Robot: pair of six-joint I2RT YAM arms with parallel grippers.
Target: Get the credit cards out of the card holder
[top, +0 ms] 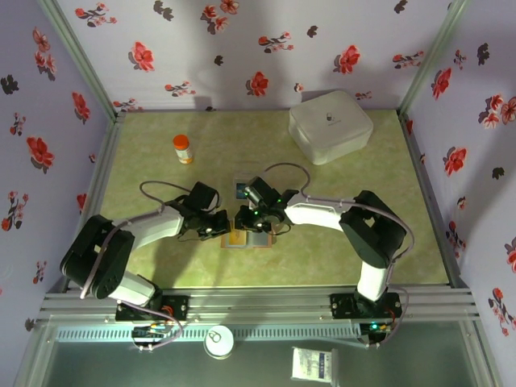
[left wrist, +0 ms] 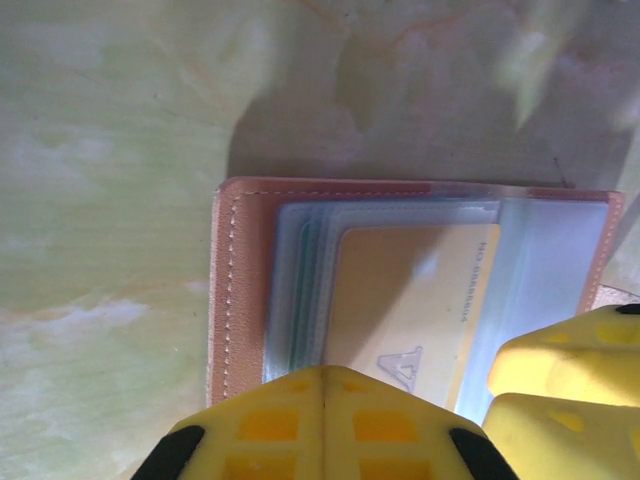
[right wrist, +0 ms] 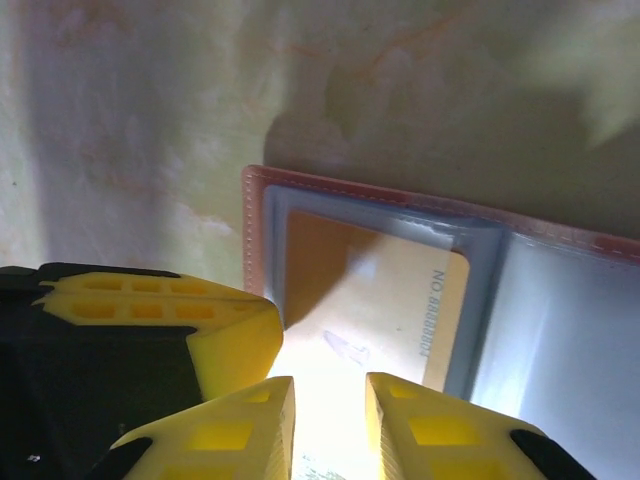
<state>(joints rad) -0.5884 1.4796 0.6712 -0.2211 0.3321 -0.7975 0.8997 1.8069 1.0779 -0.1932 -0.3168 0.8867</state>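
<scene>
1. Left arm: it reaches from its base forward and inward, forearm low over the tabletop (top: 363, 234). The left hand (top: 219, 224) sits at the left edge of the card holder (top: 262, 239).
2. Right arm: it is bent at the elbow and reaches inward. The right hand (top: 244, 218) is over the holder, just beside the left hand.
3. Left hand (left wrist: 322, 385), wrist view: the yellow fingers are pressed together with no gap at the seam. The tips sit over the yellow card. Whether they pinch a sleeve or card edge cannot be told.
4. Right hand (right wrist: 328, 400), wrist view: the fingers stand a narrow gap apart, poised above the yellow card (right wrist: 390, 300). Contact cannot be confirmed.
5. Card holder (right wrist: 252, 230): it lies open and flat at mid-tabletop, brown rim outward and blue-grey sleeves upward.
6. Cards: the yellow card (left wrist: 410, 300) is seated in the front sleeve. Teal card edges (left wrist: 300, 290) are stacked behind it, inside the holder.
</scene>
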